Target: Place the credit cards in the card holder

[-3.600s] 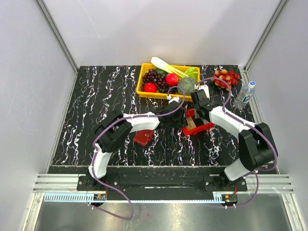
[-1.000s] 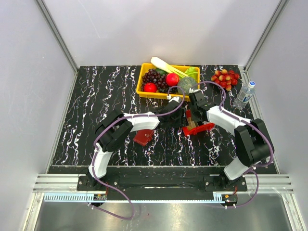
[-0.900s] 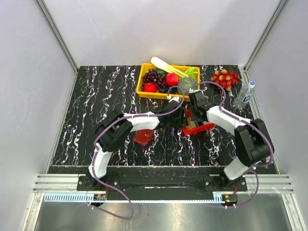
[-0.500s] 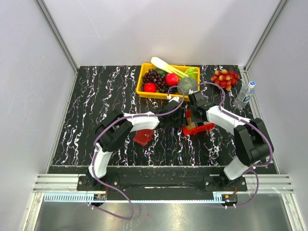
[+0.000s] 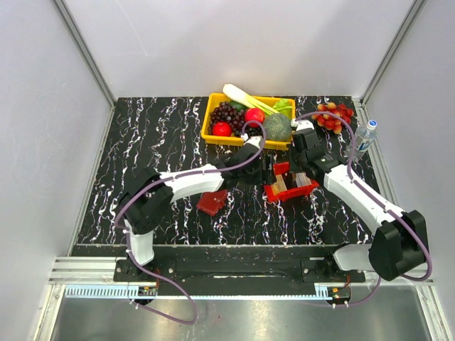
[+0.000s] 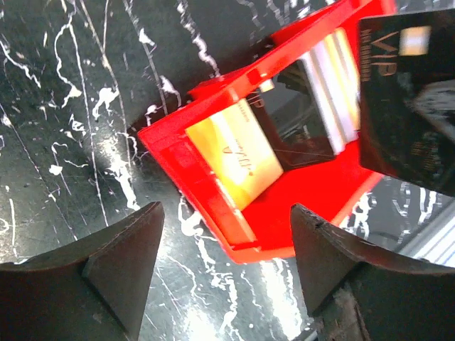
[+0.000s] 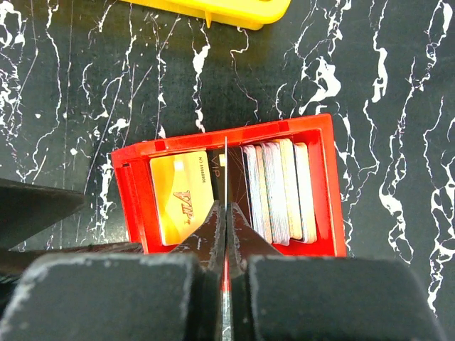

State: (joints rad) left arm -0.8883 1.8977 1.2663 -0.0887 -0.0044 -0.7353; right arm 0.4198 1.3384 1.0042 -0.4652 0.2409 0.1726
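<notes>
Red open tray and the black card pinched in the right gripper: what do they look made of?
The red open tray looks like rigid moulded plastic, glossy: uniform colour and bright highlights on its walls. The black card, clamped edge-on in the shut right gripper, is probably thin stiff plastic with a semi-gloss printed face; it stands flat, unbent.
</notes>
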